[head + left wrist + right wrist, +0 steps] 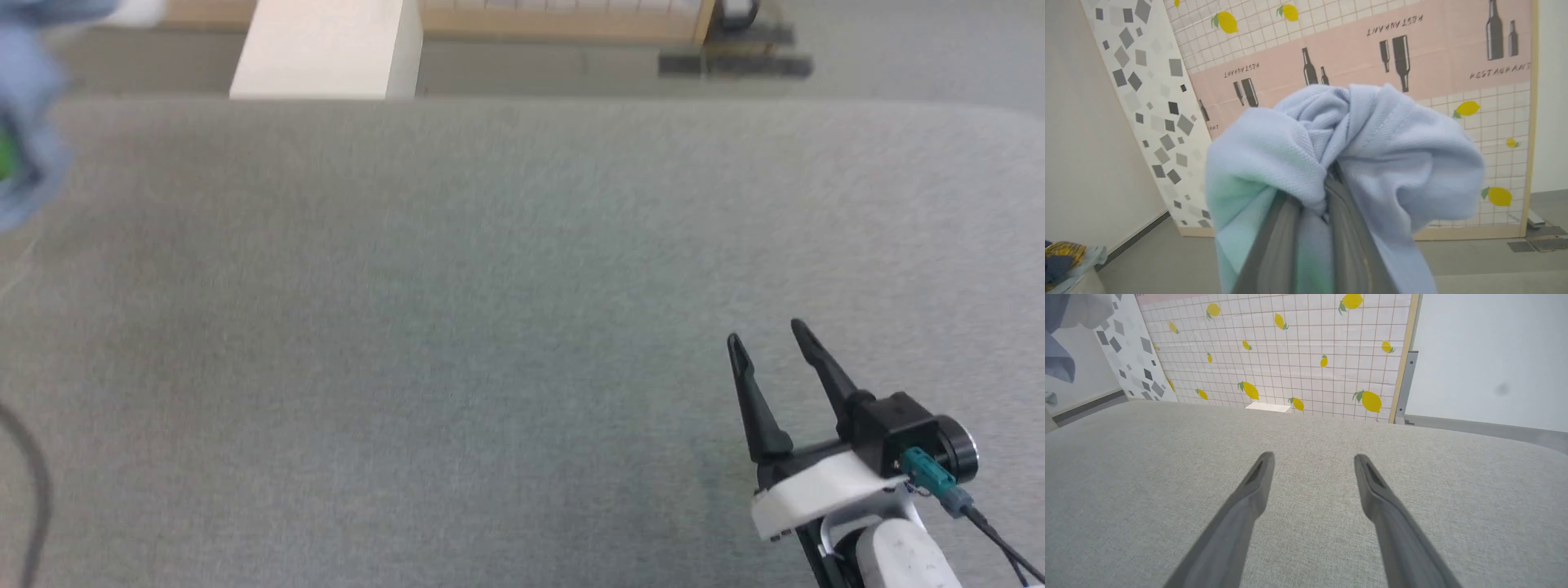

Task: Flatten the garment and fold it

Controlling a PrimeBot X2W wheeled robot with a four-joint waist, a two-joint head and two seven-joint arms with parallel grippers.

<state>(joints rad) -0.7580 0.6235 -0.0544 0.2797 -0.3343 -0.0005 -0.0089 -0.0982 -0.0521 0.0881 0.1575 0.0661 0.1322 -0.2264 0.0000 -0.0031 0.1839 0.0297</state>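
Garment, light blue knit garment (1388, 147): your left wrist view shows it bunched in a knotted wad over the tips of the left gripper (1327, 183). The two grey fingers (1349, 237) run close together, with a fold of cloth pinched between them. The claw is clamped on the cloth. A green tint lies on the lower left folds.

Same garment, head view: you get a blurred blue mass (28, 106) at the upper left edge, across the far edge of the grey woven-fabric surface (490, 286).

Same garment, right wrist view: a blue fold (1059, 359) hangs in the top left corner against the wall, above the surface's (1147, 477) far edge.

Right gripper (765, 332): the head view places it at the lower right, over bare grey fabric. Its white wrist housing is behind it and its fingers point up and slightly left. Its own view (1313, 457) shows the jaws spread wide with nothing between them. The fingers hang clear of the fabric and do not touch it.

Backdrop, left wrist view: a pink panel band with black bottle prints and lettering (1433, 53), and a heap of mixed clothes (1061, 257) at the lower left.

Backdrop, right wrist view: a white tiled panel with yellow lemons (1310, 355).

Backdrop, head view: a pale cream block (326, 49) beyond the surface's far edge, and a dark cable (37, 490) at the lower left.
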